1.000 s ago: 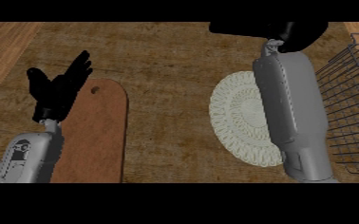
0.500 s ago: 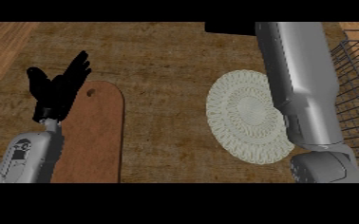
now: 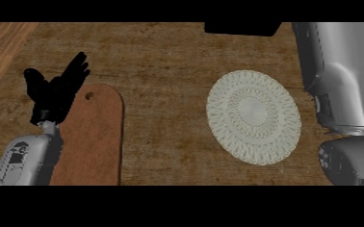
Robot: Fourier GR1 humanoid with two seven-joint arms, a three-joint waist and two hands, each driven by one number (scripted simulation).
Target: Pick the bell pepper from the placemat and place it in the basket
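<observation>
Resting at the left side of the head view, the left hand (image 3: 58, 90) shows its fingers straight and spread, pointing up and slightly right, holding nothing. Its grey forearm (image 3: 28, 158) enters from the lower left corner. Just right of that hand lies a brown cutting board (image 3: 92, 139) with a rounded top end and a small hole near that end; the hand overlaps the board's left edge. The wooden counter (image 3: 163, 67) extends beneath both. Further right sits the round white woven placemat (image 3: 253, 116), its surface bare; the bell pepper shows nowhere in this view, so its location cannot be told. At the right edge, the right forearm (image 3: 332, 77) runs up toward the top, beside the placemat's right rim. The right hand is out of view.
</observation>
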